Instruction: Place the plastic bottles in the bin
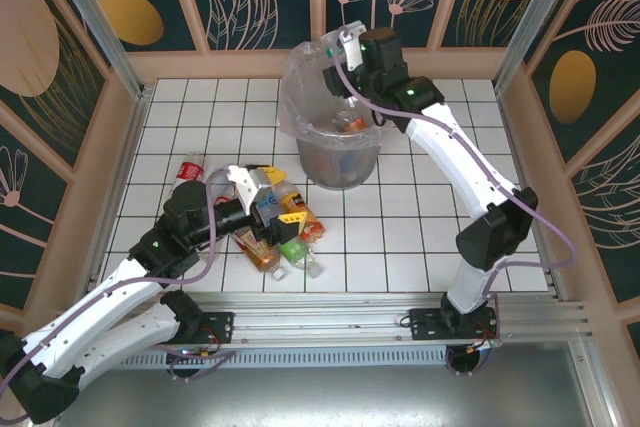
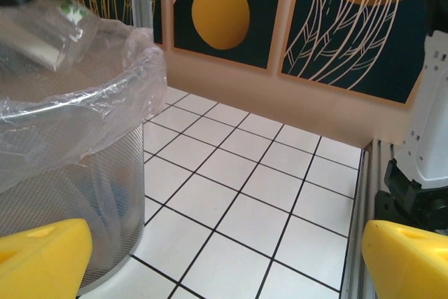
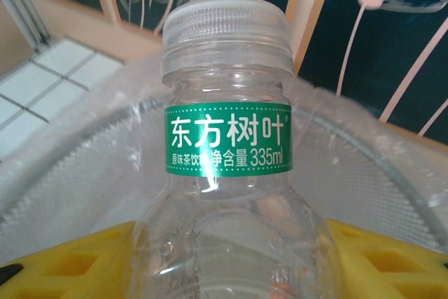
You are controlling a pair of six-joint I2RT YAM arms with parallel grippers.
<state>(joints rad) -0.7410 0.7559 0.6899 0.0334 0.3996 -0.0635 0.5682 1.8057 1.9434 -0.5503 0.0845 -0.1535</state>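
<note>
In the top view the bin (image 1: 340,152) stands on the white tiled table (image 1: 420,237) just above the middle of the frame, its clear liner (image 1: 300,97) billowing out to the upper left. The right gripper (image 1: 348,43) hangs over the bin's far rim at the upper centre, though its grip is too small to read here.

The right wrist view makes it plain. The yellow fingers (image 3: 70,260) at the bottom corners are clamped on either side of a green-labelled bottle (image 3: 227,145). The bottle is upright, clear and pale-capped, with the bin's mesh rim (image 3: 378,159) curving behind it.

Seen from above, the left gripper (image 1: 276,197) sits left of centre, above a heap of bottles (image 1: 285,239) with orange, green and red labels lying on the tiles below the bin. A lone bottle (image 1: 190,167) with a red label lies apart at the left, and some colour shows down inside the bin.

The left wrist view shows that gripper's yellow fingertips (image 2: 42,260) in the two bottom corners, spread wide with nothing between them. Here the bin wall (image 2: 84,194) and liner take the left side. The held bottle is a blur at the upper left (image 2: 49,33), and the right arm (image 2: 427,138) stands at the right edge.
</note>
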